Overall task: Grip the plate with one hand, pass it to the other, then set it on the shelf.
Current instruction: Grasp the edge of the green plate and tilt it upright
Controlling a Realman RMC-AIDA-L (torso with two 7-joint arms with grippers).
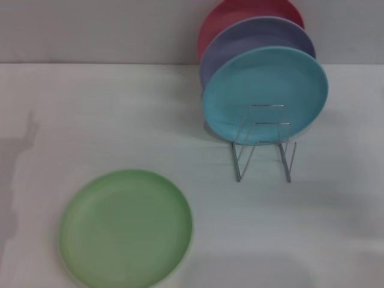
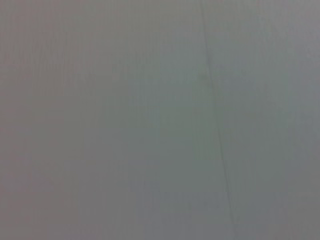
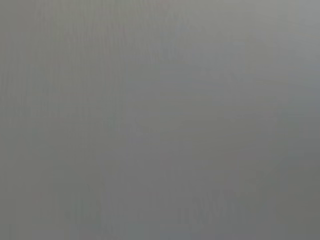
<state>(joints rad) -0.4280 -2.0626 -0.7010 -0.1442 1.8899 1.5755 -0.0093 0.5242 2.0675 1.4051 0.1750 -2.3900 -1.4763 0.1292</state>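
Observation:
The light green plate point(image 1: 126, 228) lies flat on the white table at the near left in the head view. The wire shelf point(image 1: 264, 150) stands at the right of centre, its front slots free. Neither gripper appears in the head view. Both wrist views give only a plain grey surface, with no fingers and no plate.
Three plates stand upright in the shelf's rear slots: turquoise point(image 1: 264, 95) in front, lavender point(image 1: 252, 39) behind it, red point(image 1: 240, 12) at the back. The white table point(image 1: 108, 114) meets a grey wall behind. A shadow falls on the table's left edge.

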